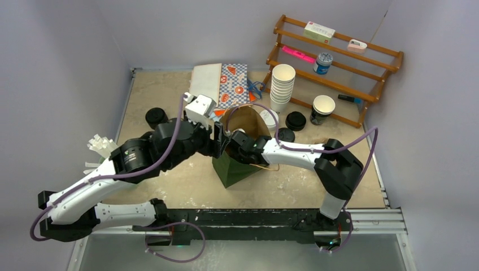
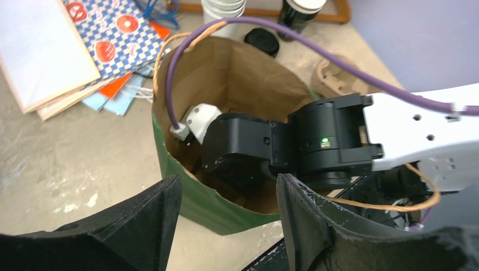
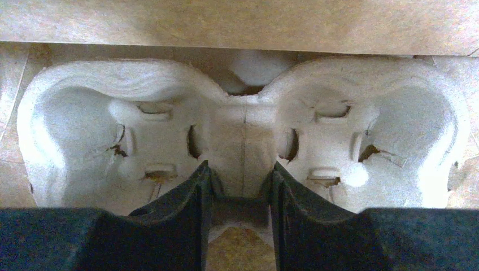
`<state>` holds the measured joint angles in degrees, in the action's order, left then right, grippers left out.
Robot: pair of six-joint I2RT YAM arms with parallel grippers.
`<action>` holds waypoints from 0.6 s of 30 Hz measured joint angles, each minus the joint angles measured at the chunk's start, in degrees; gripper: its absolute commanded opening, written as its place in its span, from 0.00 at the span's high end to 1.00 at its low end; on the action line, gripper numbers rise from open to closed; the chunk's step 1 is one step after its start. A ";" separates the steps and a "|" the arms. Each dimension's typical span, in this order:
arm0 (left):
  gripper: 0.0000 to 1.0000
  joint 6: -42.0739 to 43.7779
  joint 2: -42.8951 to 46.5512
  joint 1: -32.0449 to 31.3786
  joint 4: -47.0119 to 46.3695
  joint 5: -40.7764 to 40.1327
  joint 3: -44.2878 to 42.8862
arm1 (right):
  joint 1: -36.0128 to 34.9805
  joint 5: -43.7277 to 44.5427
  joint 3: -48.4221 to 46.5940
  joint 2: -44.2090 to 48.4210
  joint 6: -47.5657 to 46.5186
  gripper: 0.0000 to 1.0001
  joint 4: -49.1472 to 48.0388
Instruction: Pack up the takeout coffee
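The takeout coffee, a dark cup with a white top, stands at the foot of the wooden rack, back right; the left wrist view shows it at its top edge. A green paper bag stands open at the table's middle. My right gripper reaches down inside it, shut on the middle ridge of a pale moulded cup carrier with two empty wells. My left gripper is open just outside the bag's left rim, holding nothing.
A wooden rack with small items fills the back right. A stack of white cups and black lids sit before it. Flat patterned bags lie at the back, another black lid at the left.
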<state>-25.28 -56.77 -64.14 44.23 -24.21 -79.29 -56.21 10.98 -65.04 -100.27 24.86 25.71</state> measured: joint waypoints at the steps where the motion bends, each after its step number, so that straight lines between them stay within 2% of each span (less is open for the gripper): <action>1: 0.35 -0.44 -0.70 0.11 0.85 -0.70 -0.22 | 0.00 0.00 0.00 0.09 0.00 0.65 0.02; 5: 0.35 -0.66 -3.19 3.26 3.28 -0.07 -0.39 | 0.00 0.07 0.00 0.31 -0.02 0.49 0.02; 9: 0.37 0.79 -5.55 16.37 3.43 7.45 -0.20 | 0.02 1.20 0.02 0.61 0.07 0.21 0.46; 12: 0.38 1.84 -6.32 21.97 2.73 12.13 0.35 | 0.02 2.12 0.02 0.94 0.07 0.04 1.29; 18: 0.39 3.54 -10.05 25.33 0.00 20.39 0.44 | 0.04 3.19 0.02 3.65 0.00 0.02 2.99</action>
<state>-21.74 -66.83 -38.81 44.23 -3.81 -78.85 -56.16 14.17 -65.01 -96.62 24.86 28.71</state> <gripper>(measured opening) 0.615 0.981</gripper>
